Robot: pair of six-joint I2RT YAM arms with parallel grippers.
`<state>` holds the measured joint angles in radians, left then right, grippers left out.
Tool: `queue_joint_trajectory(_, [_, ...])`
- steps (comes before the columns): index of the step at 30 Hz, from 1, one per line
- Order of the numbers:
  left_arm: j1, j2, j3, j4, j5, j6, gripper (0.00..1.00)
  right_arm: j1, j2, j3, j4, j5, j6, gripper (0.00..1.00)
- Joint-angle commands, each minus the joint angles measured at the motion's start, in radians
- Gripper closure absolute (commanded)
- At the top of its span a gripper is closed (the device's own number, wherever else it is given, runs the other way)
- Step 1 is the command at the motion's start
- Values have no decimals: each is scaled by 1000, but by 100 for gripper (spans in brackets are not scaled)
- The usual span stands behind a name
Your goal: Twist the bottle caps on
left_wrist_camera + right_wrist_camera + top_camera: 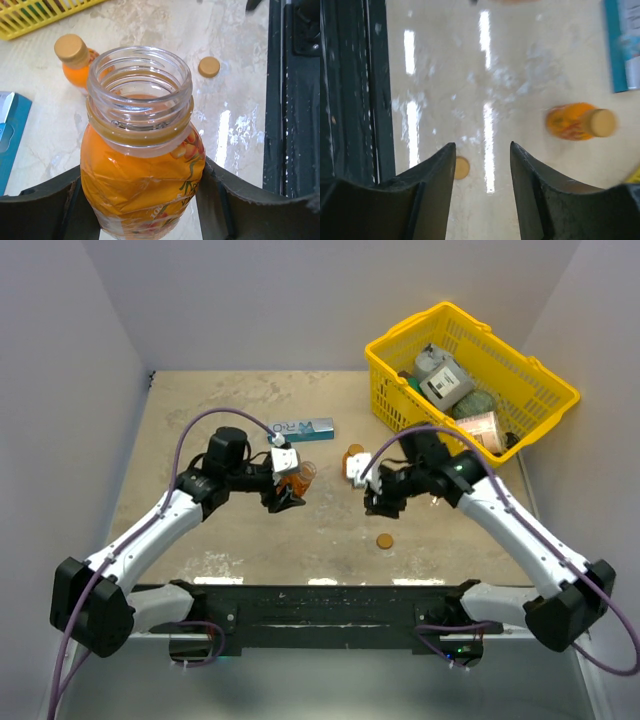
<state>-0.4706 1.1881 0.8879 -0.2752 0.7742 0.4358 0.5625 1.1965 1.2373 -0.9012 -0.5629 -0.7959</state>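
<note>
An uncapped orange bottle (pixel 142 150), its threaded neck open, sits between the dark fingers of my left gripper (pixel 145 200), which is shut on its body; from above this bottle (pixel 300 478) and left gripper (pixel 290 490) are left of the table's centre. A second bottle (pixel 354 455) stands apart with a brownish cap on it (pixel 70 47). One loose bottle cap (pixel 384 540) lies flat on the table. My right gripper (pixel 482 147) hangs open and empty above the table, with that cap (pixel 461 167) well below it, toward the front.
A yellow basket (pixel 395 350) holding several items stands at the back right. A blue-and-white box (pixel 302 428) lies behind the left gripper. The black base rail (pixel 320 605) runs along the near edge.
</note>
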Motion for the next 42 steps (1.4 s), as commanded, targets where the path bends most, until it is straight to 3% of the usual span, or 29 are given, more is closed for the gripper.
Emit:
queue_joint_trajectory(1, [6,-42,-4,-71,-52,92,100,42,23,-200,-76,148,-317,48])
queue_joint_trajectory(5, [7,-61,-3,-97,-62,100,100,88,28,-337,-5,231,-428,42])
queue_joint_trajectory(14, [27,-79,-18,-84,-43,72,100,91,84,-430,91,307,-548,37])
queue_joint_trajectory(23, [39,-68,-14,-73,-33,64,100,91,210,-412,168,328,-571,36])
queue_joint_trajectory(33, [49,-56,-15,-62,-30,63,100,91,322,-352,124,333,-658,38])
queue_joint_trajectory(42, [59,-56,-20,-56,-27,55,100,91,330,-360,122,342,-687,42])
